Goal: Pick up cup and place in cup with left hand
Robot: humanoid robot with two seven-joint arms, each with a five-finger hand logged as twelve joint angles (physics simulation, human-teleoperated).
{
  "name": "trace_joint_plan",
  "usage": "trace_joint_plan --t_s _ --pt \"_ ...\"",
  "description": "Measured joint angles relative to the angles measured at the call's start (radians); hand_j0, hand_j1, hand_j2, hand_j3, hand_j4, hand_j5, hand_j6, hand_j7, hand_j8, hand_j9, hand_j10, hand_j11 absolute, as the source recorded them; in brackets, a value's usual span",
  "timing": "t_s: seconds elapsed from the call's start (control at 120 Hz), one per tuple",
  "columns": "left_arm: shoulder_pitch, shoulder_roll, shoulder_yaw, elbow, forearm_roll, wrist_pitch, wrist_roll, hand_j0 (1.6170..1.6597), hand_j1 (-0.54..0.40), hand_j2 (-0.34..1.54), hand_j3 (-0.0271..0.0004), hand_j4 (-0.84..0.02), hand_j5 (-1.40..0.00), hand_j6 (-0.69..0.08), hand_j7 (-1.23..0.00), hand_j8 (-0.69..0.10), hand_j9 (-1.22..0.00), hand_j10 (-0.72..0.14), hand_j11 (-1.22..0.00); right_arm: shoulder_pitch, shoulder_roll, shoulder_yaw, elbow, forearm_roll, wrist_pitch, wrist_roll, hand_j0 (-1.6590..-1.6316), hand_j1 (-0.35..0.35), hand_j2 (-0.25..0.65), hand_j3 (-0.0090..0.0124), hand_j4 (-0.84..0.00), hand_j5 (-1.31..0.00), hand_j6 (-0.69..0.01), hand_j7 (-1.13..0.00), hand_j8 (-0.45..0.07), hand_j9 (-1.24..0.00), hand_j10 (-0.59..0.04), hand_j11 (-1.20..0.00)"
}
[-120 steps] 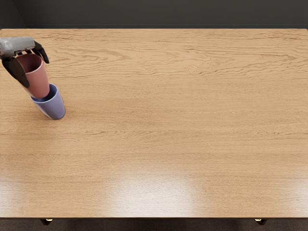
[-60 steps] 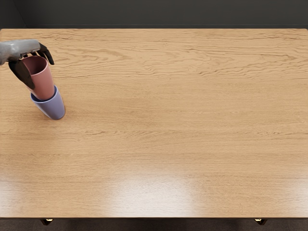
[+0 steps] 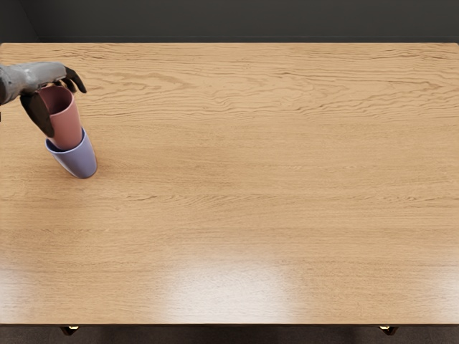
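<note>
Pink cup (image 3: 67, 132) is in the blue cup (image 3: 81, 163), near the left edge of the bench (image 3: 251, 215), toward the far left corner. Near to far: the blue cup stands on the bench, mouth toward the far side. The pink one's base is inside it, most of its wall still showing above the blue rim. The two look roughly in line; can't see how deep the base sits.

Beyond that, the left robot hand (image 3: 44, 74) is over the pink rim, arm in from the left edge. Change over the last half second: hand and pink cup have shifted a little to the right together. Reads as not yet released: the thumb is right up by the wall, though I can't tell if it touches.

For the task: the pink cup has yet to settle into the blue one, then letting go and the retreat are left. I'd back the thumb off cleanly; a drag could tip the stack.
</note>
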Motion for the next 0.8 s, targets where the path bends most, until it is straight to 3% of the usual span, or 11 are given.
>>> trace_joint_plan --t_s 0.125,0.283,0.6,0.742,0.8 --pt "0.004 -0.001 -0.001 0.005 0.003 0.002 0.0 1.6575 0.146 0.05 0.0 -0.179 -0.24 -0.152 -0.24 -0.135 -0.23 -0.175 -0.23 0.0 0.0 0.0 0.0 0.0 0.0 0.0 -1.6581 -0.32 -0.005 0.0 -0.024 -0.03 -0.024 -0.03 -0.024 -0.03 -0.024 -0.03" --pt "0.005 -0.005 -0.004 0.007 -0.002 0.001 0.0 1.6578 0.257 0.03 0.0 -0.087 -0.11 -0.076 -0.11 -0.068 -0.11 -0.085 -0.11 0.0 0.0 0.0 0.0 0.0 0.0 0.0 -1.6581 -0.32 -0.005 0.0 -0.024 -0.03 -0.024 -0.03 -0.024 -0.03 -0.024 -0.03" --pt "-0.064 -0.088 -0.036 0.064 -0.278 -0.008 0.0 1.658 0.331 0.01 0.0 -0.024 -0.02 -0.023 -0.02 -0.021 -0.02 -0.022 -0.02 0.001 0.0 -0.001 0.0 0.0 0.0 -0.001 -1.6581 -0.32 -0.005 0.0 -0.024 -0.03 -0.024 -0.03 -0.024 -0.03 -0.024 -0.03" --pt "-0.065 -0.159 -0.041 0.074 -0.356 -0.01 0.0 1.658 0.341 0.0 0.0 -0.014 -0.01 -0.014 -0.01 -0.013 -0.01 -0.013 -0.01 0.001 0.0 -0.001 0.0 0.0 0.0 -0.001 -1.6581 -0.32 -0.005 0.0 -0.024 -0.03 -0.024 -0.03 -0.024 -0.03 -0.024 -0.03" --pt "-0.065 -0.173 -0.041 0.075 -0.396 -0.011 -0.016 1.658 0.343 0.0 0.0 -0.011 -0.01 -0.012 -0.01 -0.011 -0.01 -0.011 -0.01 0.002 0.0 -0.001 0.0 0.0 0.0 -0.001 -1.6581 -0.32 -0.005 0.0 -0.024 -0.03 -0.024 -0.03 -0.024 -0.03 -0.024 -0.03"
